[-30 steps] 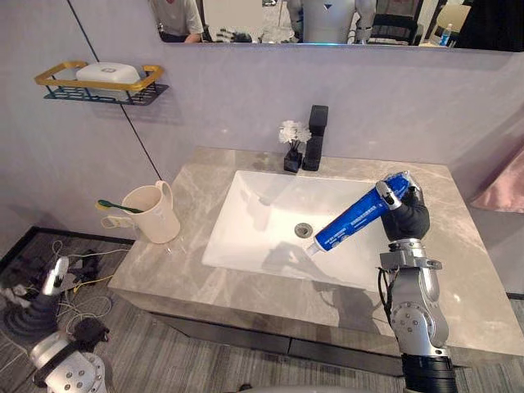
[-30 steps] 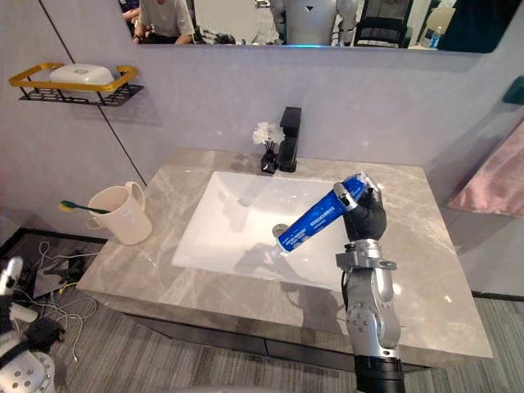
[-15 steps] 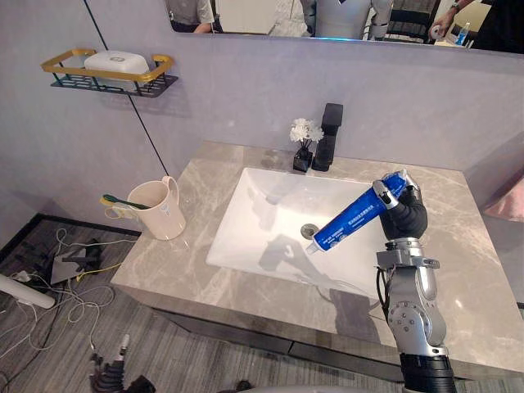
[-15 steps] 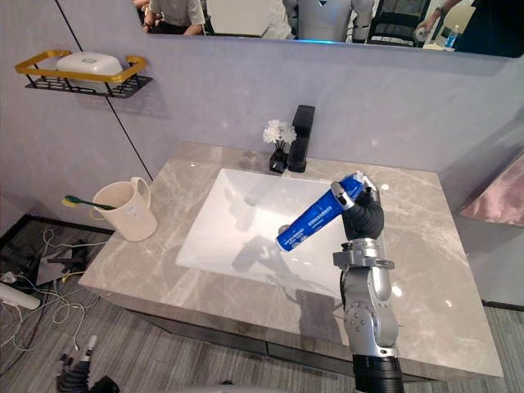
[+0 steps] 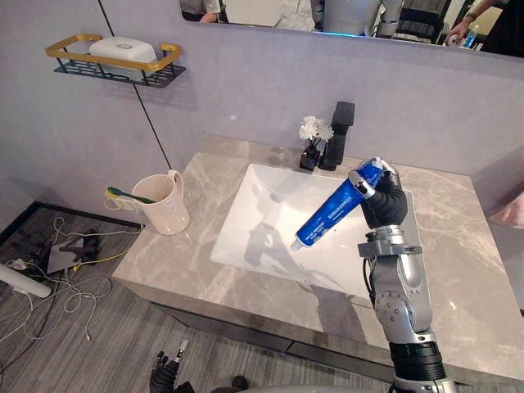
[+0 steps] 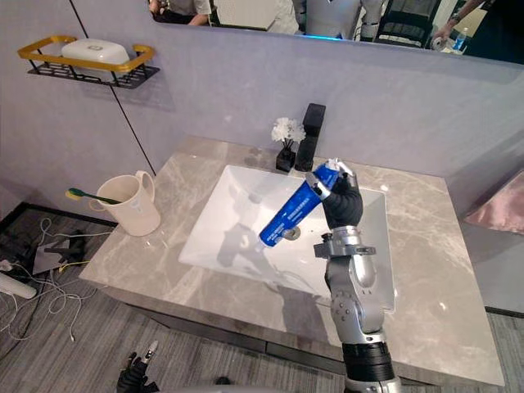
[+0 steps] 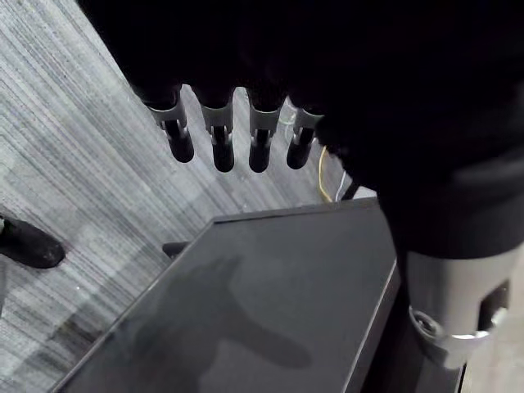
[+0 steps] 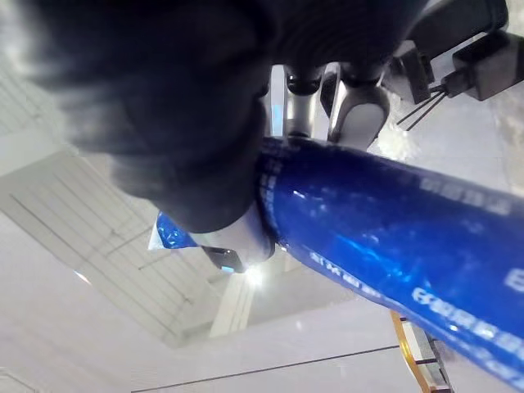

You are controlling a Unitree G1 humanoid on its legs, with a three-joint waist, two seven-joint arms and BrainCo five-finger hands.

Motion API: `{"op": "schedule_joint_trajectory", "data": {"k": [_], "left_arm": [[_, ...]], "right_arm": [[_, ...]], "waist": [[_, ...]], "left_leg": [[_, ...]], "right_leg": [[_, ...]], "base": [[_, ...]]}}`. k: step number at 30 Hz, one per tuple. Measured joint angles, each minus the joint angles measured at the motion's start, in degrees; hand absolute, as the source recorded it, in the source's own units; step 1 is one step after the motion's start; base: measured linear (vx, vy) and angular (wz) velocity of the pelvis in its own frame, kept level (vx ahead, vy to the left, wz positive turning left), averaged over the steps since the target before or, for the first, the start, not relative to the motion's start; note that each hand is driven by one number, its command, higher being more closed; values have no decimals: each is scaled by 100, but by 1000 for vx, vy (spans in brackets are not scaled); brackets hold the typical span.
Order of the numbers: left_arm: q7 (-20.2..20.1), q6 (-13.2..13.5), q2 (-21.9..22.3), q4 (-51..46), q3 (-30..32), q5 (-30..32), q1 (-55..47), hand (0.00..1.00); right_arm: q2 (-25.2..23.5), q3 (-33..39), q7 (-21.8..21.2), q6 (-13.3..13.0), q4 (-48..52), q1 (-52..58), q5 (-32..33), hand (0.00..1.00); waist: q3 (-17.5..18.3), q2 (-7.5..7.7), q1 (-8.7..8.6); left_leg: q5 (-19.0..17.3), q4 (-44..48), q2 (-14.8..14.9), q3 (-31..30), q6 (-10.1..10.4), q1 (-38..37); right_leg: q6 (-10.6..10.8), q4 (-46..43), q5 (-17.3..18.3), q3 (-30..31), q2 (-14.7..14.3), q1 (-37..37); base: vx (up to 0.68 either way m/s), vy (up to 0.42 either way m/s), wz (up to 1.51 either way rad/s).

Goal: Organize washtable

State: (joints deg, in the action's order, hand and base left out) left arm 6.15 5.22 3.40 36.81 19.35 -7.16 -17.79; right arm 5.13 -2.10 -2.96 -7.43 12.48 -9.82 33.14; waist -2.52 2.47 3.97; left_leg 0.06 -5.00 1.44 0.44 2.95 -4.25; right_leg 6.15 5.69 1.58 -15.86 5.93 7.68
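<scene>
Gripping the toothpaste tube [image 5: 327, 214], right hand [image 5: 385, 205] fingers curl; left hand [image 7: 219, 135] fingers lie straight.

A black faucet [image 5: 338, 139] and a small dark vase of white flowers [image 5: 311, 133] stand just beside each other at the back rim of a white sink [image 5: 262, 217] sunk into the grey marble surface [image 5: 205, 176]. On the wall to the left, a gold-rimmed black wire shelf [image 5: 123, 76] carries a white soap [image 5: 123, 49]. A mirror [image 5: 270, 10] runs above, with people reflected in it. A pink cloth [image 5: 509, 214] shows at the far right. Loose cables [image 5: 70, 291] lie on the striped grey carpet [image 7: 74, 213] below.
</scene>
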Motion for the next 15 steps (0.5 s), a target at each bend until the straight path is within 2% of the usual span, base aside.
{"op": "schedule_joint_trajectory", "data": {"k": [8,11,15], "left_arm": [[-114,2,-83,-1,-496,70,5,0],[-123,4,-196,-5,-873,71,43,0],[-125,21,-225,-16,-1065,71,73,0]], "right_arm": [[111,-578,177,-82,-300,-1297,-186,100],[263,-794,192,-100,-494,-1868,-244,100],[395,-1034,287,-103,-995,-2714,-457,100]], "waist": [[-14,23,30],[-88,57,176],[-145,34,324]], "left_leg": [[-19,4,-38,-33,-31,5],[-22,85,-41,-104,-33,25],[-23,117,-38,-198,-34,85]], "right_leg": [[32,-2,22,-29,33,31],[32,-2,22,-103,33,110],[27,-2,26,-188,22,112]], "base": [[0,0,0],[-6,-13,12],[-49,-22,14]]}}
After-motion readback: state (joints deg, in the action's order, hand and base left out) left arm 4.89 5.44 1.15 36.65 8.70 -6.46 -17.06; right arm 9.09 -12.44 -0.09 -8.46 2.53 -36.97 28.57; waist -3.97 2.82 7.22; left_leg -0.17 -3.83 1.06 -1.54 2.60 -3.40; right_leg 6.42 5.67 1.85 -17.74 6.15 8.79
